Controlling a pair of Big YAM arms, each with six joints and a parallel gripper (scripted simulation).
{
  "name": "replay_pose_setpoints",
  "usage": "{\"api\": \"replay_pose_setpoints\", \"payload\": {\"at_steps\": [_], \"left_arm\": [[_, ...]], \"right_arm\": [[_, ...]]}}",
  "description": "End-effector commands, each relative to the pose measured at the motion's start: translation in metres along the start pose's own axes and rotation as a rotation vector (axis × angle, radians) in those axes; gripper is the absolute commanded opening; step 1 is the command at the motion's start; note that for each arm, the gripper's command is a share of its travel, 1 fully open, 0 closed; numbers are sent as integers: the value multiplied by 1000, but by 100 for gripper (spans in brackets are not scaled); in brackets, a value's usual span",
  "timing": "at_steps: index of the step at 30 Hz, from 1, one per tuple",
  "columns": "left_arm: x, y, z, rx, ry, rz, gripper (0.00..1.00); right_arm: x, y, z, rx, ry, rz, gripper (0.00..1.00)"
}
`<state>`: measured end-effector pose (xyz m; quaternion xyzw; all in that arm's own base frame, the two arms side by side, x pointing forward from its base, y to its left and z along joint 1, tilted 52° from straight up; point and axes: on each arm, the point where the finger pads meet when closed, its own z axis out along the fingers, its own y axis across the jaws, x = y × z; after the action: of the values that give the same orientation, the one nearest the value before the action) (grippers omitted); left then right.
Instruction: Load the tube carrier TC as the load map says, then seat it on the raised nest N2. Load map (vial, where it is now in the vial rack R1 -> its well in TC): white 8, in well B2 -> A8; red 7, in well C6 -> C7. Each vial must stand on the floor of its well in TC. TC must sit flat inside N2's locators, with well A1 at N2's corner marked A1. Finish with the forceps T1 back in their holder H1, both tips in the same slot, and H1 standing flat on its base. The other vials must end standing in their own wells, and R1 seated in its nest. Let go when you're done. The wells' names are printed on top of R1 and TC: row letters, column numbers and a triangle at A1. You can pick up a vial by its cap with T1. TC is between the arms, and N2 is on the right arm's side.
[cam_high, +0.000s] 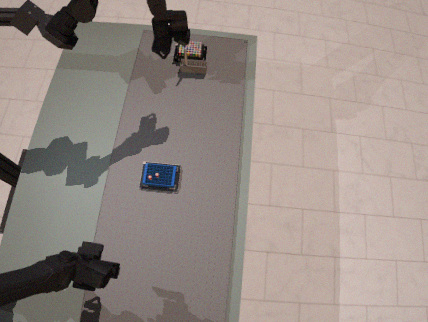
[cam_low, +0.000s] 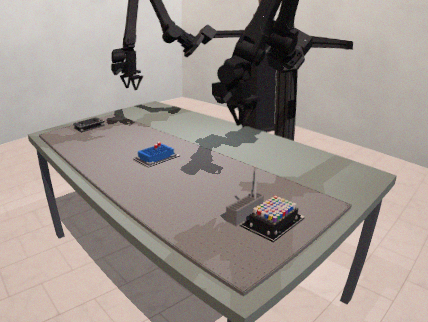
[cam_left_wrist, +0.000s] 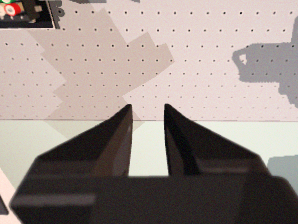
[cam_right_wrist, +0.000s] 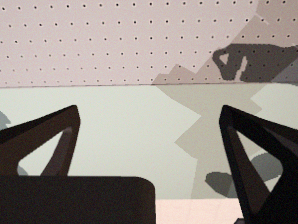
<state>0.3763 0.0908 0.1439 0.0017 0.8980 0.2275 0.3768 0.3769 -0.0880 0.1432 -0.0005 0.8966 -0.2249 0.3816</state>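
Observation:
The blue tube carrier TC (cam_high: 167, 181) (cam_low: 156, 156) sits on its plate mid-table, with two reddish-capped vials (cam_high: 157, 175) (cam_low: 159, 144) in it. Their wells cannot be read. The black vial rack R1 (cam_low: 262, 223) stands in its nest, full of coloured caps. Beside it, the grey holder H1 (cam_high: 193, 70) (cam_low: 240, 212) stands upright, with the forceps T1 (cam_low: 254, 184) standing in it. The raised nest N2 (cam_low: 89, 124) is at the far end. My left gripper (cam_left_wrist: 148, 111) (cam_low: 238, 123) is narrowly open and empty, above the table near R1. My right gripper (cam_right_wrist: 149, 113) (cam_low: 131, 88) is wide open and empty, high above the table.
The perforated mat (cam_high: 200, 125) (cam_low: 125, 190) (cam_left_wrist: 200, 80) (cam_right_wrist: 125, 45) lies under the objects, with the green tabletop (cam_high: 65, 120) (cam_right_wrist: 130, 130) beside it. H1 stands close beside R1. TC is well apart from both R1 and N2.

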Motion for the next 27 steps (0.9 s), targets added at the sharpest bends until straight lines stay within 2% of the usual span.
{"api": "replay_pose_setpoints", "payload": {"at_steps": [1,3,27], "left_arm": [[-6,0,-2,3,-15,7,23],[-11,7,4,-3,-16,-41,23],[-43,70,35,3,4,-14,23]], "right_arm": [[-5,-1,-2,0,-6,-17,100],[-5,-1,-2,0,-6,-17,100],[-5,-1,-2,0,-6,-17,100]]}}
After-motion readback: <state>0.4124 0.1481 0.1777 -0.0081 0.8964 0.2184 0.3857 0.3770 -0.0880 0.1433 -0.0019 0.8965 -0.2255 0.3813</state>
